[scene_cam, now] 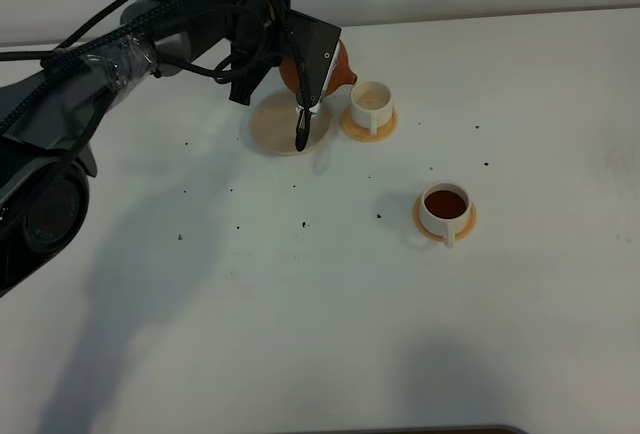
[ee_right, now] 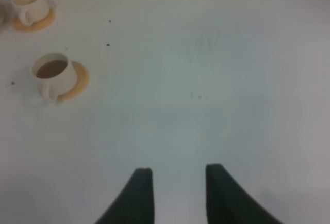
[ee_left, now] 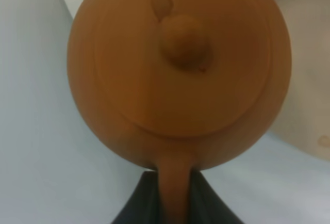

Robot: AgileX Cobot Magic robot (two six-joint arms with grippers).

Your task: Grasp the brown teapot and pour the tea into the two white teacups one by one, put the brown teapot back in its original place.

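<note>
I found the left end effector [ee_left: 174,211] clenched on the loop handle [ee_left: 174,177] of the brown teapot [scene_cam: 342,67], at far left by the coaster [scene_cam: 275,126]. I judged the clay rigid, brittle and heavy with tea. The handle was the sound hold.

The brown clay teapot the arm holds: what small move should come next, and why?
Probably tip the round reddish-brown clay teapot toward the far white cylindrical cup: it looks pale and unfilled, while the near white cup already holds dark tea.
</note>
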